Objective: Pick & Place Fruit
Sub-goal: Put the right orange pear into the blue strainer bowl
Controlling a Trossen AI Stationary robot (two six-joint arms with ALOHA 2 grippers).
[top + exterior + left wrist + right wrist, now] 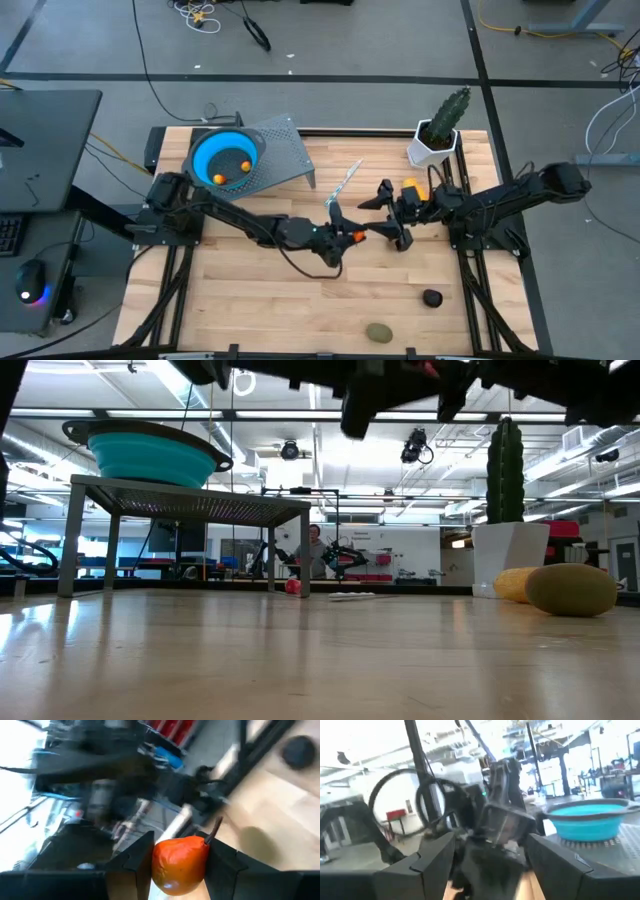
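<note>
A small orange pear-shaped fruit [180, 862] with a dark stem hangs over the table's middle, with my left gripper [352, 237] shut on it. My right gripper [387, 214] stands open just to the right of it, fingers pointing toward the left gripper [500, 820], nothing between them. A blue bowl [225, 158] holding orange pieces rests on a grey perforated stand [285, 150] at the far left. A yellow-orange oval fruit [412, 188] lies beside the right arm. A dark round fruit [431, 298] and an olive-green oval one [378, 332] lie near the front edge. My left gripper pinches the orange fruit by its two rounded sides [159, 865] between its two fingers [132, 862]. The fingers come in level, pointing toward the table's right. The fruit is lifted clear of the table, its stem [215, 827] sticking out past the fingertips.
A green cactus in a white pot [440, 130] stands at the far right. A thin pale striped stick [345, 182] lies on the table between the stand and the grippers. The bare wood [260, 300] at the near left holds nothing.
</note>
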